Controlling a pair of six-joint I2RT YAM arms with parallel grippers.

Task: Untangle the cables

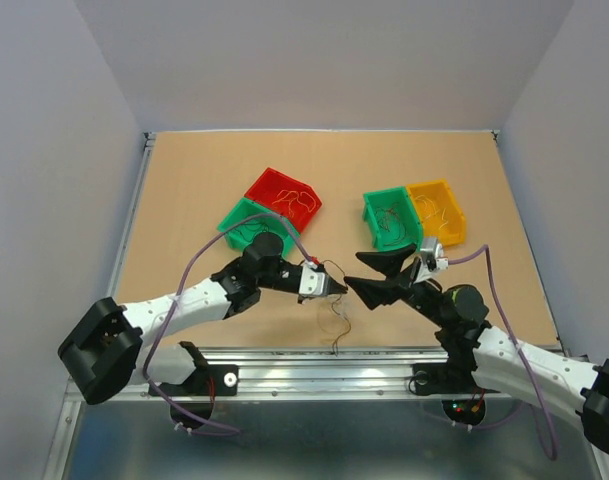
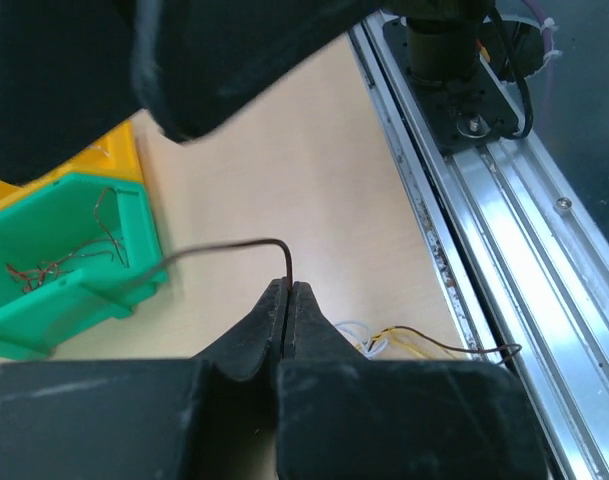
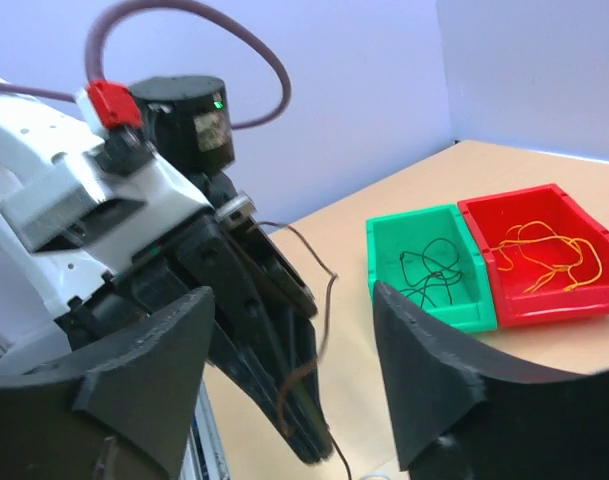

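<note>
My left gripper (image 1: 338, 287) is shut on a thin dark brown wire (image 2: 285, 262), which bends left just above the fingertips (image 2: 287, 290). The rest of the cables (image 2: 389, 339), whitish, yellow and dark, lie in a small tangle on the table near the front rail, also seen in the top view (image 1: 336, 312). My right gripper (image 1: 356, 272) is open and empty, its jaws above and to the right of the left gripper's fingertips (image 3: 284, 400). The brown wire (image 3: 329, 300) hangs outside the right gripper's jaws.
A red bin (image 1: 284, 195) holds yellow wires and the green bin (image 1: 246, 222) beside it holds dark ones. A second green bin (image 1: 389, 218) and a yellow bin (image 1: 436, 210) stand at the right. The metal rail (image 1: 314, 365) runs along the front edge.
</note>
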